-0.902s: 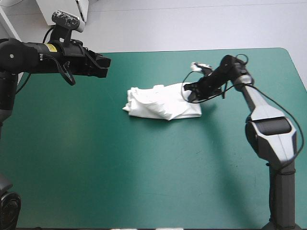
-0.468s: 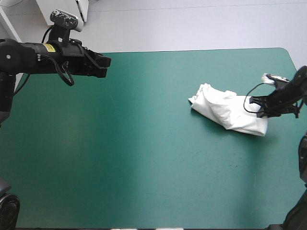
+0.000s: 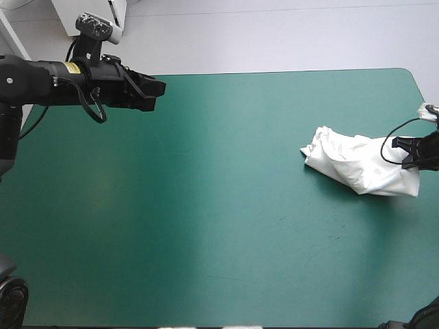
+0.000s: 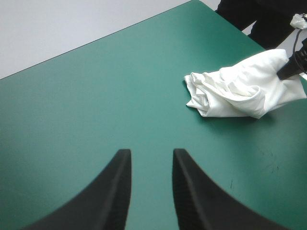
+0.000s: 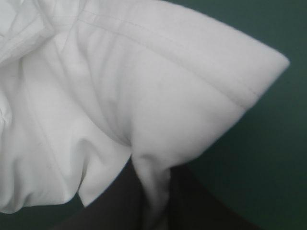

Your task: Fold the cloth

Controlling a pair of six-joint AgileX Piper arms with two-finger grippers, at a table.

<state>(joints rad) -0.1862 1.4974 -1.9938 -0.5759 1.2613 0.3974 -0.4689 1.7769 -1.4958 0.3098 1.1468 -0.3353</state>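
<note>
My right gripper (image 5: 153,168) is pinched almost closed on the T-shirt (image 3: 360,168), with a fold of white cloth caught between its two black fingers. The T-shirt lies as a crumpled bundle on the teal-green cover (image 3: 206,205). It sits close to the table's right edge, nearer the far edge than the near edge. A hemmed sleeve juts out ahead of my right fingers, its stitched seam plain to see.

My left gripper (image 4: 148,153) hangs over the far left part of the table, well apart from the T-shirt. Its fingers stand apart with bare cover showing between them, and they hold nothing.

The only marking I can find is a small yellow label (image 3: 72,67) on my left arm (image 3: 34,72). Its print is too small to read.
</note>
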